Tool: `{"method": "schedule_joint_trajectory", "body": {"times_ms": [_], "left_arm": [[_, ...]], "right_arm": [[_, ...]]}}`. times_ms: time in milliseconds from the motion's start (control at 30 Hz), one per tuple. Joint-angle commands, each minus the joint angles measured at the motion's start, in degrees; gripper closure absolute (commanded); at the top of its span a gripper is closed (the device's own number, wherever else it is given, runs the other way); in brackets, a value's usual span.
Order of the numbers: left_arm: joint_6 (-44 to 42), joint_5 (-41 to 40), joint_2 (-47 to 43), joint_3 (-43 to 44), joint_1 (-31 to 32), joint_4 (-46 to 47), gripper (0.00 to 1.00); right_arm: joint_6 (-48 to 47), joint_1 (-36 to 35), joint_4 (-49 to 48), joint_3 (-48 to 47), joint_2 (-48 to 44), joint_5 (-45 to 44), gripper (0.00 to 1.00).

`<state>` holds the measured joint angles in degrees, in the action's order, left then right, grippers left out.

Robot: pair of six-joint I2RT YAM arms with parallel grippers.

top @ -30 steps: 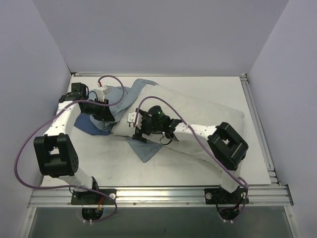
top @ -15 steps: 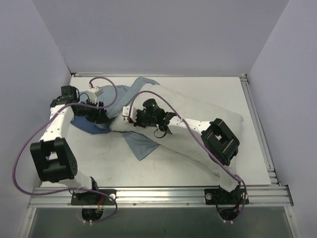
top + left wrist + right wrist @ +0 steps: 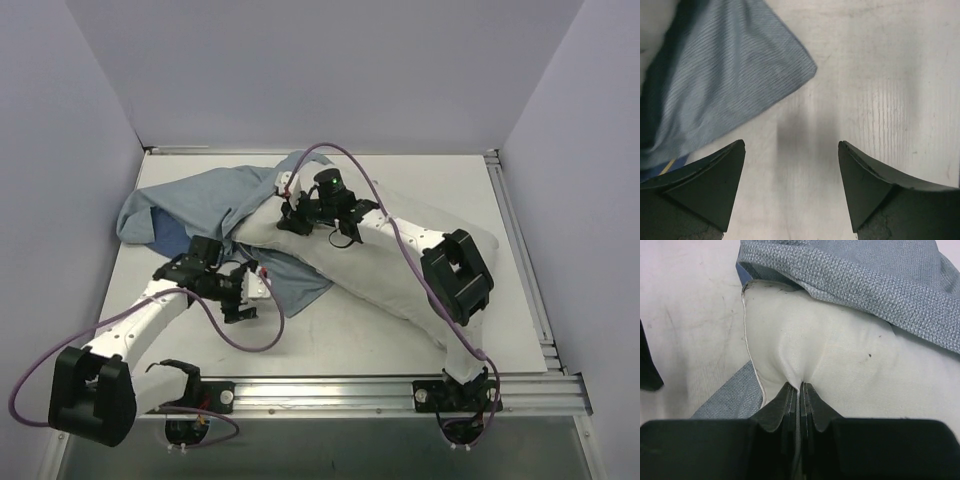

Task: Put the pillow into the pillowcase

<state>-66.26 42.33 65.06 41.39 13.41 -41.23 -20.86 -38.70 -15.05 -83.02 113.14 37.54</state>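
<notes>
Left of the pillow (image 3: 400, 250) the pillowcase (image 3: 185, 200) lies rumpled, one fold draped over the pillow's left end. On the near side of that end the left gripper (image 3: 790, 145) hangs wide and empty above the table (image 3: 880, 75). The right gripper (image 3: 801, 386) pinches the pillow's left end tight. The step looks like feeding that end in; next the left claw must lift the case's opening. The pillow's long axis runs diagonally, gripped end pointing far-left toward the case

A robot lab cell: plain walls (image 3: 320, 70) enclose a white table (image 3: 345, 345) edged with aluminium rail (image 3: 320, 394).
</notes>
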Motion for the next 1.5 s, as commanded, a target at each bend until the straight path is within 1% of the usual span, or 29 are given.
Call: {"method": "schedule_joint_trajectory", "body": {"times_ms": [0,33,67,267,333,400,433,467,500,533,567,600,633,667,767,800,900,933,1000,1067,1100,1133,1200,1233,1267,1333,1367,1433,1467], "left_arm": [[-3.08,-6.53,2.16,-4.55,7.32,20.26,0.16],[-3.7,-7.69,3.57,-5.26,10.12,22.32,0.16],[-5.01,-8.04,5.06,-5.18,10.84,23.73,0.16],[-11.51,-12.0,17.8,-2.19,11.99,30.41,0.14],[-13.97,-11.83,20.62,-0.7,11.99,29.64,0.14],[-17.23,-11.57,24.84,2.28,12.17,26.31,0.19],[-18.11,-11.39,26.07,3.51,12.25,24.38,0.38],[-18.99,-10.43,27.04,5.96,12.25,20.53,0.52],[-19.08,-8.94,26.7,7.2,12.34,17.62,0.64],[-20.39,-7.1,26.09,8.78,12.34,13.68,0.84],[-21.01,-2.99,23.48,10.8,12.6,5.28,0.94],[-21.28,-1.21,21.71,11.26,12.87,1.63,1.0],[-22.24,0.46,19.6,11.35,13.31,-1.8,1.0],[-23.12,3.44,15.23,11.35,14.96,-8.71,1.0],[-22.16,6.88,7.75,10.12,18.4,-16.32,1.0],[-21.03,8.55,6.32,9.25,21.19,-16.77,1.0],[-15.93,11.8,4.2,8.54,25.6,-16.6,1.0],[-10.87,12.68,4.11,8.71,27.7,-15.82,1.0],[-5.49,15.93,4.2,8.97,28.77,-11.78,1.0],[2.94,15.77,3.24,8.8,30.35,-6.51,1.0],[6.72,15.25,2.54,8.63,30.45,-4.4,0.87],[13.63,13.42,1.66,8.62,30.27,-2.73,0.67],[20.7,11.04,-2.38,9.15,28.44,1.49,0.51],[30.65,8.33,-5.96,9.15,26.69,5.86,0.5],[35.71,7.26,-7.82,9.06,21.01,7.99,0.49],[45.63,5.23,-11.6,9.85,15.1,8.63,0.49],[48.3,1.31,-12.23,10.72,9.15,8.02,0.49],[52.71,-2.84,-12.24,11.61,4.63,4.95,0.47],[53.51,-7.21,-12.06,11.52,2.96,4.59,0.45]], "right_arm": [[4.95,0.99,1.16,-3.28,-1.7,4.11,1.0],[5.91,1.25,1.07,-3.55,-1.52,4.38,1.0],[6.27,1.34,1.07,-3.72,-1.52,4.73,1.0],[8.38,2.22,1.16,-4.34,-1.26,6.23,1.0],[8.64,2.4,1.16,-4.43,-1.43,6.58,1.0],[8.82,2.49,1.34,-4.43,-1.52,6.67,1.0],[8.73,2.66,1.42,-4.43,-1.61,6.58,1.0],[8.47,2.75,1.51,-4.51,-1.52,6.32,1.0],[8.03,2.92,1.77,-4.69,-1.35,6.14,1.0],[7.86,3.1,2.04,-5.04,-1.17,5.79,1.0],[7.77,3.36,2.21,-5.91,-0.73,5.01,1.0],[7.59,3.71,2.22,-6.36,-0.38,4.74,1.0],[7.77,4.07,2.48,-7.23,-0.03,4.3,1.0],[8.11,4.24,2.57,-8.72,0.67,3.08,1.0],[10.13,5.03,2.83,-12.58,2.34,1.93,1.0],[10.57,5.21,3.01,-13.47,2.78,1.05,1.0],[10.67,5.21,3.53,-15.58,4.89,0.34,1.0],[10.58,5.21,4.32,-16.02,5.42,-0.01,1.0],[10.58,5.04,4.94,-15.25,6.74,-0.1,1.0],[9.97,4.6,5.56,-13.14,6.92,0.25,1.0],[9.79,4.42,5.64,-11.39,6.66,0.43,1.0],[9.44,4.16,5.56,-8.06,6.13,1.13,1.0],[8.65,3.72,4.86,-3.74,3.76,1.39,1.0],[8.73,3.72,4.07,0.02,1.84,1.66,1.0],[8.91,3.72,3.71,1.53,1.04,1.75,1.0],[9.17,3.72,3.01,4.78,-0.81,1.75,1.0],[9.35,3.8,2.75,5.5,-1.34,1.75,1.0],[10.23,3.89,2.48,6.47,-2.57,2.01,1.0],[10.4,3.89,2.39,7.34,-2.92,2.19,1.0]]}}
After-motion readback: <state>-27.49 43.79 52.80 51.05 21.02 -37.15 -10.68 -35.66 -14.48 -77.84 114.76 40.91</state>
